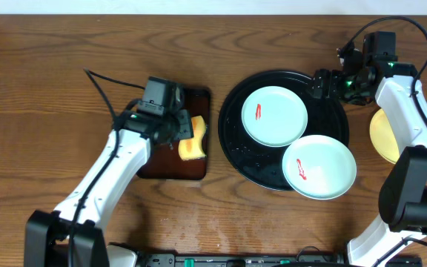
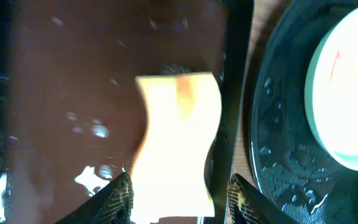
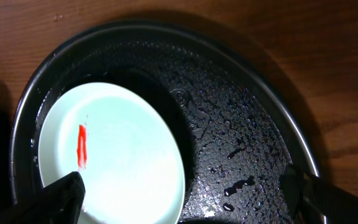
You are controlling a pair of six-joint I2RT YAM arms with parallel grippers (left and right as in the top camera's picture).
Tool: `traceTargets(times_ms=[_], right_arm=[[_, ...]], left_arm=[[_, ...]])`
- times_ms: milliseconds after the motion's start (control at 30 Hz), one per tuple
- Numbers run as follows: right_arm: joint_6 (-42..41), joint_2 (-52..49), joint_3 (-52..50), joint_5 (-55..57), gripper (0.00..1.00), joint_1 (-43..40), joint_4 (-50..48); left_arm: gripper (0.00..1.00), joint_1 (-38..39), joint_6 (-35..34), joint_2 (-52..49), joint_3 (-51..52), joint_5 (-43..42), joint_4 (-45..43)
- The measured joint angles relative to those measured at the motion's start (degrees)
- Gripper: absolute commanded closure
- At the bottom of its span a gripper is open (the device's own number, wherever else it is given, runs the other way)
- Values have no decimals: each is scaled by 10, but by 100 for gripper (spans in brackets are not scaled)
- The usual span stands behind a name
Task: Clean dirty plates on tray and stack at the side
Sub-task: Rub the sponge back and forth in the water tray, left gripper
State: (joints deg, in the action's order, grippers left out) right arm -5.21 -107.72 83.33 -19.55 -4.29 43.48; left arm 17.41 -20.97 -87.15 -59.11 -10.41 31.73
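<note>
**Plates:** three small, round, shallow dishes. Nearest the robot, a pale mint-white plate (image 1: 319, 167) with a red smear lies at the near right of the large round glossy black tray (image 1: 232, 152), its edge overhanging the raised rim. Just beyond it, meeting it at the edge, a second pale mint-white plate (image 1: 274, 115), also smeared red, lies flat inside the tray, whose bare floor is beaded with water. A pale yellow plate (image 1: 380, 137) sits off the tray on the brown wooden table (image 1: 50, 74) at the right, partly hidden by the right arm; no smear can be made out on it.

Left of the black tray, a smaller rectangular dark-brown tray (image 1: 165, 167) carries a yellow waisted sponge (image 2: 176, 130) close to its right rim. The left gripper (image 2: 178, 200) hovers above one end of the sponge, jaws at middling width. One finger is above the sponge's edge and the other shows a sliver of gap, so no clamp is seen. Farthest, the right gripper (image 3: 188, 196) hovers over the black tray's far right, jaws spread wide and empty.

**Step in hand, as judged:** taking up the sponge. To do it well, close squarely across the sponge, deep enough that wiping cannot pull it loose. Lift clear of the brown tray's rim before crossing. The wide jaws opposite could steady a plate's rim while the smear is wiped. The overhanging plate may tip if pressed at its outer edge.
</note>
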Motion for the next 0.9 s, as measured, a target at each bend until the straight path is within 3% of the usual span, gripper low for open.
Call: traceTargets(times_ms=[367, 767, 800, 900], right_arm=[[0, 0, 0, 0, 1, 0, 0], [0, 0, 0, 0, 1, 0, 0], [0, 0, 0, 0, 1, 0, 0], [0, 0, 0, 0, 1, 0, 0]], left_arm=[[73, 35, 5, -107, 0, -2, -52], [75, 35, 4, -139, 0, 16, -59], [92, 35, 4, -142, 0, 16, -60], [92, 35, 5, -147, 0, 15, -62]])
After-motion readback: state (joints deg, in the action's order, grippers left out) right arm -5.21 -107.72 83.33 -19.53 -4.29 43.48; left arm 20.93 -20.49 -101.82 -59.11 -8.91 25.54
